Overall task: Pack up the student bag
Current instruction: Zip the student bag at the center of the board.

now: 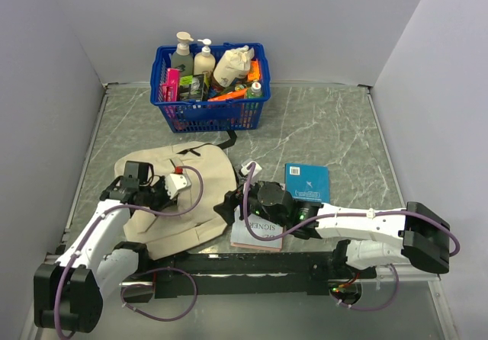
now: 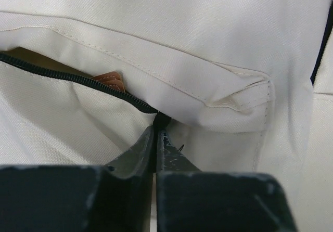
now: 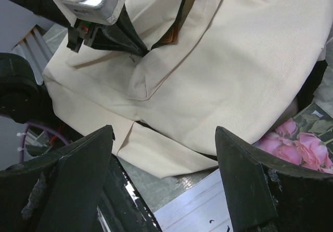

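1. Left of centre on the table point(image 1: 328, 126) lies the student bag point(image 1: 194, 195).
2. Left gripper point(image 2: 157, 130) fingers pinch the zipper point(image 2: 78, 77) end, hiding its pull.
3. Right gripper point(image 3: 164, 133) fingers are spread wide above the bag.

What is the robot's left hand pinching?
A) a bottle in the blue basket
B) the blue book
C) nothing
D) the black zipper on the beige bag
D: the left gripper is shut on the end of the black zipper of the student bag.
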Motion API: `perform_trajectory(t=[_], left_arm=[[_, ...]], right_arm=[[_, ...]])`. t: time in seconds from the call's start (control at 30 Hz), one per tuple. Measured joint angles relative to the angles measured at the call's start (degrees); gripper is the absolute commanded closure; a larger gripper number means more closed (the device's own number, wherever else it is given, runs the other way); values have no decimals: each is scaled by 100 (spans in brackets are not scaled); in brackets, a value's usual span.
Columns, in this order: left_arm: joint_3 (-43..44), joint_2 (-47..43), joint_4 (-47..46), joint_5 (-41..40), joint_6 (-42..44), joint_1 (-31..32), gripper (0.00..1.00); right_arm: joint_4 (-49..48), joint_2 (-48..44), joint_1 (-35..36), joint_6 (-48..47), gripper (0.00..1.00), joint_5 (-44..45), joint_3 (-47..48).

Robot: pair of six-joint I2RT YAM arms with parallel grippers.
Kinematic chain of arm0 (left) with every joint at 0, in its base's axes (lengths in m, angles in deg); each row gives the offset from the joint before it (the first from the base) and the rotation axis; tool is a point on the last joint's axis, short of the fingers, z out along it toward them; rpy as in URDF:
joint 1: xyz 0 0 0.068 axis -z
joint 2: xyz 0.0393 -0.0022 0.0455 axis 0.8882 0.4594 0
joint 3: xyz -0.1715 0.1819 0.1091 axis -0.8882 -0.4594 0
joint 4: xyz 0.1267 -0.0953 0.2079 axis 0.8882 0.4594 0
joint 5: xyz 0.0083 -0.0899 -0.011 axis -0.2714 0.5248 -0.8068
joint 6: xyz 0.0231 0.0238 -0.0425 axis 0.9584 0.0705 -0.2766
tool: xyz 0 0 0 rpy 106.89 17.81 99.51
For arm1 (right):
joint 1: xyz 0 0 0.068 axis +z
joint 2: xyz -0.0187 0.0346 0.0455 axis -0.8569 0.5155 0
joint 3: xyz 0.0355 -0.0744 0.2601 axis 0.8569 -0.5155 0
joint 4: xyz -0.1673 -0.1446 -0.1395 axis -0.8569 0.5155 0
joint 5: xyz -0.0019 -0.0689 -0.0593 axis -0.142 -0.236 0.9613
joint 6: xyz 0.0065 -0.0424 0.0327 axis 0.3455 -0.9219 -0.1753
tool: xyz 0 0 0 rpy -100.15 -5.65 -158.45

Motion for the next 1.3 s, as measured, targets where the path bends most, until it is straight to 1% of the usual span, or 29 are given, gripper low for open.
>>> perform_trajectory(t=[0.1, 0.47, 0.7, 0.8, 0.9, 1.0, 1.17, 1.3], left_arm=[[0, 7, -9, -4, -31, 0, 99], [225, 2, 275, 107, -92, 0, 99], [1150, 2, 782, 426, -424, 0, 99], [1373, 2, 839, 542, -586, 0, 99], [1390, 2, 857, 595, -737, 0, 99], [1390, 2, 863, 614, -828, 0, 99], [1390, 2, 866, 643, -841, 0, 99], [1390, 2, 881, 649, -844, 0, 99]], right_arm=[[-2, 0, 0, 0, 15, 0, 0], [-35, 57, 2, -33, 18, -24, 0], [-92, 415, 153, -258, 18, -50, 20], [-105, 691, 210, -358, 12, -72, 129], [-114, 1071, 258, -463, 4, -114, 435], [-125, 1438, 278, -527, 2, -168, 874], [-243, 2190, 278, -570, 2, -321, 1777], [-352, 2736, 278, -601, 4, -518, 2074]])
